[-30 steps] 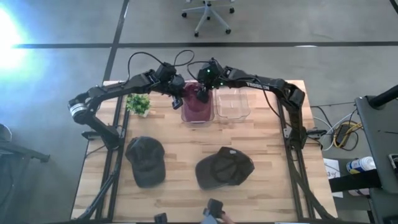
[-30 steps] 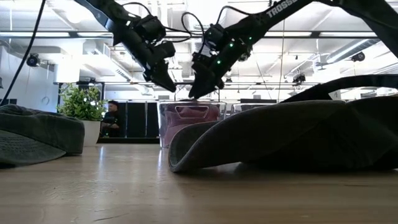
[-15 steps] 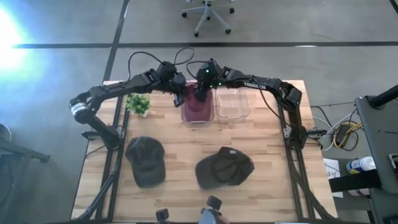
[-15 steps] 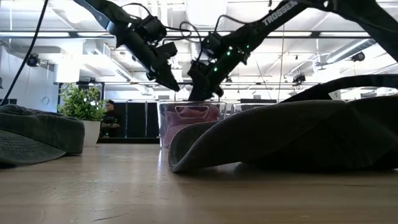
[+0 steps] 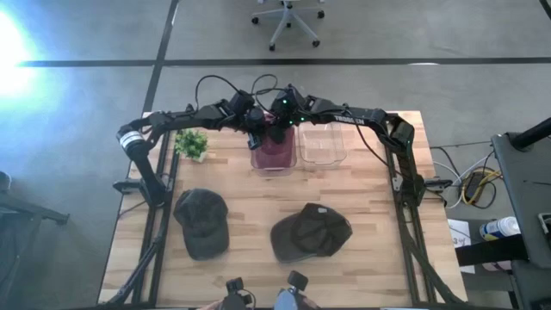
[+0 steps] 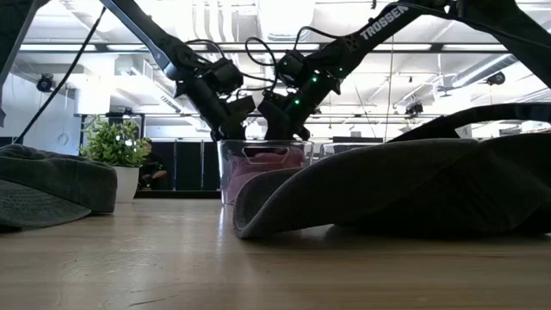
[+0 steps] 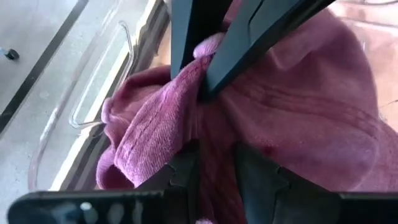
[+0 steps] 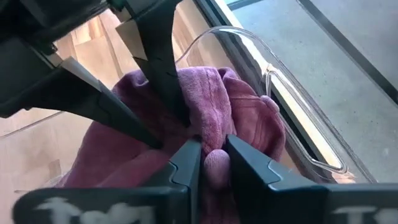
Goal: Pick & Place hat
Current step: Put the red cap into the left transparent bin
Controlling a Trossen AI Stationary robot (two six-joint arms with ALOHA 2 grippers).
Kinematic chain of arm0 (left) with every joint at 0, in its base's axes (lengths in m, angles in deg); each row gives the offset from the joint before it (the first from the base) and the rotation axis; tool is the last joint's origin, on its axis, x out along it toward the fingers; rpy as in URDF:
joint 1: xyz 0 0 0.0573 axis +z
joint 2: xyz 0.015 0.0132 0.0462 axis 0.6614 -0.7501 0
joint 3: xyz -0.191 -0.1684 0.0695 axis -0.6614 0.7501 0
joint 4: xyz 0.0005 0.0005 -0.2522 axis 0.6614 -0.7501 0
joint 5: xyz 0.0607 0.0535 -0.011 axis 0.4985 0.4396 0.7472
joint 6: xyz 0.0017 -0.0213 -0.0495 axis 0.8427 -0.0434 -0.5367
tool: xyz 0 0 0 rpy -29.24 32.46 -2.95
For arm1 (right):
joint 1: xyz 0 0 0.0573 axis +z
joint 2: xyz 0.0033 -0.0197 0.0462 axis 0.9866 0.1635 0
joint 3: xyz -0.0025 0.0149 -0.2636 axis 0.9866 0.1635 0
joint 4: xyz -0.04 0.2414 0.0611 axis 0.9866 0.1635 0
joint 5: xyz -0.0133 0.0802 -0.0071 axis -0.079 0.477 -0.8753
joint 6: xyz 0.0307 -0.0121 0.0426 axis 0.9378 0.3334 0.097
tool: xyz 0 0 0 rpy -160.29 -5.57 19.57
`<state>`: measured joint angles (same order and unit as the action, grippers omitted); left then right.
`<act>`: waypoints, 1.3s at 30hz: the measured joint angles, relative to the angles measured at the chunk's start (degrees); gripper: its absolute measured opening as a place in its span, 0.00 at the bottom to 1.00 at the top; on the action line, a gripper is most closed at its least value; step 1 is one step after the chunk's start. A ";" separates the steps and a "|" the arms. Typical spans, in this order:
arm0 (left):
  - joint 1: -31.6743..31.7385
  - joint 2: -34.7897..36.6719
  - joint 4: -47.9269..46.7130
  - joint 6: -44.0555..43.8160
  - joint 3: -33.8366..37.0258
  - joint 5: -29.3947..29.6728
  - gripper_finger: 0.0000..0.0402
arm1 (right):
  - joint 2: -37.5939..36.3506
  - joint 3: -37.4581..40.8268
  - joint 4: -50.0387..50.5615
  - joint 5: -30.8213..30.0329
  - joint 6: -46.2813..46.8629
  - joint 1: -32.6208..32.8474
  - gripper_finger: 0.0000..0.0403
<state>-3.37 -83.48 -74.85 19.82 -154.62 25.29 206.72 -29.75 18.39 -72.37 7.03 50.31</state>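
Two clear bins are set at the counter's (image 5: 258, 202) far edge: the left bin (image 5: 274, 159) holds a purple hat (image 7: 298, 112), pinched by the right claw, with the left claw (image 7: 211, 171) part open at it; the right bin (image 5: 321, 145) shows nothing inside. Two dark caps (image 5: 201, 222) (image 5: 311, 232) lie nearer.

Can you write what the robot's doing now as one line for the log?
left gripper: part open at purple hat | right gripper: shut on purple hat | place: clear bin

small potted plant (image 5: 191, 143) (table's far left), office chair (image 5: 288, 17) on floor beyond.
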 joint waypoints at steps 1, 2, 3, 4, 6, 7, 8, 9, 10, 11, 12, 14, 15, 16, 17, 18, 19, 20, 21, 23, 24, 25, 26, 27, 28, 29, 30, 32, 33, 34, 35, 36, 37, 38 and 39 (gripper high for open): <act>0.00 -0.03 -0.04 0.02 0.00 0.00 0.23 | -0.06 0.00 0.00 -0.02 0.01 0.00 0.18; 0.00 0.00 -0.07 0.02 0.00 0.01 0.23 | -0.29 0.02 0.00 -0.05 0.05 0.00 0.20; 0.02 0.20 -0.12 0.02 0.00 0.06 0.23 | -0.69 0.02 0.01 -0.17 0.03 0.00 0.22; 0.08 0.38 -0.06 0.06 0.00 0.14 0.23 | -1.34 0.02 0.09 -0.20 0.03 0.00 0.24; 0.40 0.93 0.09 0.13 0.00 0.25 0.23 | -3.10 0.02 0.16 -0.21 -0.60 0.00 0.27; 0.60 1.16 0.30 0.13 0.00 0.32 0.23 | -4.15 0.02 0.10 -0.20 -0.94 0.00 0.29; 0.85 1.34 0.56 0.15 0.00 0.37 0.23 | -5.26 0.02 0.22 -0.21 -1.35 0.00 0.31; 1.07 1.46 0.54 0.13 0.00 0.37 0.23 | -6.38 0.02 0.84 -0.22 -1.91 0.00 0.32; 1.31 1.52 0.48 0.13 0.00 0.40 0.23 | -7.57 0.02 2.02 -0.45 -2.77 0.00 0.34; 1.46 1.52 0.45 0.08 0.00 0.40 0.23 | -8.65 0.02 3.60 -1.09 -3.59 0.00 0.35; 1.64 1.52 0.39 0.07 0.00 0.35 0.23 | -9.65 0.02 5.90 -1.92 -4.51 -0.02 0.36; 1.79 1.60 0.41 0.08 0.00 0.37 0.23 | -10.90 0.28 10.77 -2.93 -6.51 -0.13 0.37; 1.84 1.63 0.43 0.13 0.00 0.37 0.23 | -11.12 0.88 13.04 -3.14 -7.35 -0.29 0.37; 1.86 1.63 0.46 0.13 0.00 0.38 0.23 | -11.13 1.82 14.94 -3.13 -7.99 -0.33 0.37; 1.86 1.63 0.47 0.14 0.00 0.40 0.23 | -10.83 3.03 15.55 -3.28 -8.24 -0.35 0.37; 1.86 1.63 0.57 0.23 0.00 0.39 0.23 | -10.37 4.19 15.30 -3.27 -8.26 -0.35 0.36; 1.86 1.63 0.80 0.45 0.00 0.39 0.23 | -9.97 5.15 14.99 -3.27 -8.27 -0.35 0.35; 1.86 1.59 1.09 0.75 0.00 0.35 0.23 | -9.43 5.87 14.49 -3.23 -8.23 -0.31 0.34; 1.86 1.43 1.35 0.95 0.00 0.35 0.23 | -8.88 6.18 13.31 -3.23 -8.11 -0.28 0.34; 1.86 1.07 1.41 1.00 0.00 0.25 0.23 | -7.69 6.49 11.58 -3.05 -7.58 -0.26 0.32; 1.86 0.87 1.40 0.93 0.00 0.18 0.23 | -7.01 6.54 10.96 -3.05 -7.52 -0.30 0.31; 1.86 0.72 1.40 0.65 0.00 0.14 0.23 | -6.26 6.56 10.15 -3.08 -7.51 -0.32 0.30; 1.86 0.51 1.41 0.39 0.00 0.04 0.23 | -5.54 6.59 9.40 -3.14 -7.47 -0.34 0.29; 1.86 0.36 1.42 0.29 0.00 0.00 0.23 | -4.96 6.62 8.78 -3.19 -7.37 -0.40 0.28; 1.86 0.18 1.39 0.27 0.00 0.02 0.23 | -4.66 6.62 8.25 -3.19 -7.23 -0.47 0.28; 1.86 -0.06 1.38 0.26 0.00 0.00 0.23 | -4.34 6.62 8.13 -3.19 -7.03 -0.61 0.27; 1.86 -0.24 1.37 0.23 0.00 0.00 0.23 | -3.89 6.56 8.07 -3.19 -6.80 -0.63 0.27; 1.86 -0.54 1.41 0.06 0.00 -0.02 0.23 | -3.11 6.54 8.10 -3.08 -5.83 -0.72 0.26; 1.86 -0.74 1.44 0.04 0.00 -0.07 0.23 | -2.78 6.56 8.17 -3.06 -5.64 -0.74 0.26; 1.86 -0.96 1.44 0.03 0.00 -0.17 0.23 | -2.66 6.56 8.15 -3.06 -5.64 -0.74 0.26; 1.86 -1.22 1.42 -0.10 0.00 -0.21 0.23 | -2.64 6.56 8.24 -3.06 -5.64 -0.74 0.26; 1.86 -1.51 1.40 -0.19 0.00 -0.26 0.23 | -2.64 6.56 8.26 -3.06 -5.68 -0.74 0.26; 1.86 -1.69 1.42 -0.23 0.00 -0.42 0.23 | -2.64 6.56 8.27 -3.06 -5.71 -0.72 0.26; 1.86 -1.83 1.37 -0.42 0.00 -0.46 0.23 | -2.62 6.56 8.31 -3.06 -5.69 -0.72 0.27; 1.84 -1.85 1.29 -0.58 0.00 -0.50 0.23 | -2.63 6.56 8.36 -3.08 -5.51 -0.72 0.27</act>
<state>-1.53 -85.33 -73.56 19.24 -154.62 24.79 204.09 -23.19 26.74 -75.44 1.52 49.59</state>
